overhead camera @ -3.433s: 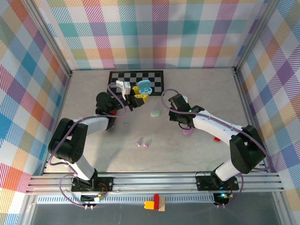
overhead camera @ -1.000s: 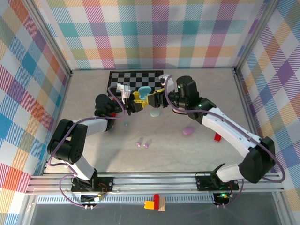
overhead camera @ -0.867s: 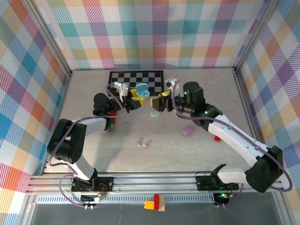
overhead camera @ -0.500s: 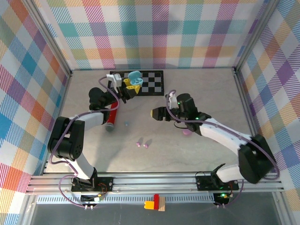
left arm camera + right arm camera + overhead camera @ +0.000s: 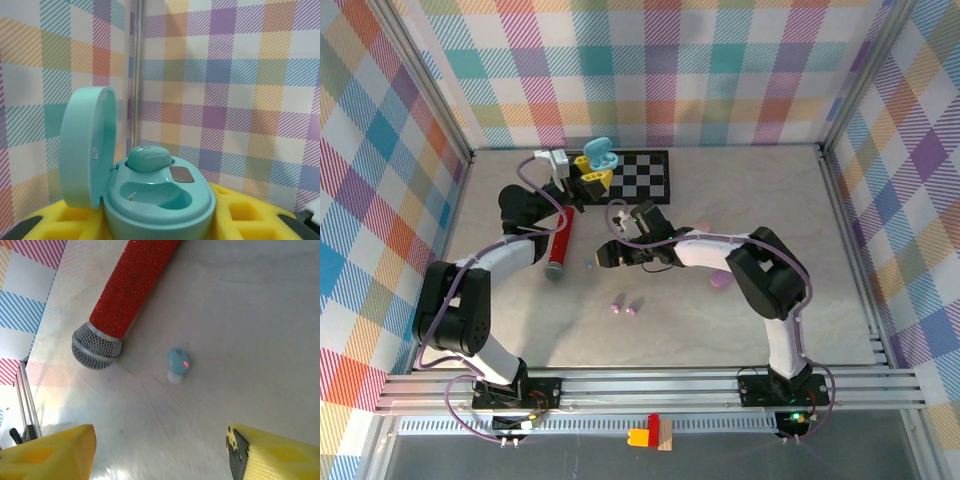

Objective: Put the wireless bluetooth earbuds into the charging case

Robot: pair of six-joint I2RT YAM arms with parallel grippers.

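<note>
My left gripper is shut on an open teal charging case, held up over the back left of the table. In the left wrist view the case stands between my yellow pads, lid swung up on the left. One teal earbud sits in its rear slot; the front slot is bare. My right gripper hangs open low over the table, just right of a small blue earbud. That earbud shows a red light and lies ahead of the open gripper. Two lilac-pink earbuds lie nearer the front.
A red glitter microphone lies left of the blue earbud, its mesh head close to it. A checkerboard mat lies at the back. A lilac case rests by the right forearm. Plaid walls close in the table.
The left gripper carried the teal case back and left, off the mat's middle. The right arm swung left and came down to the table beside the blue earbud.
</note>
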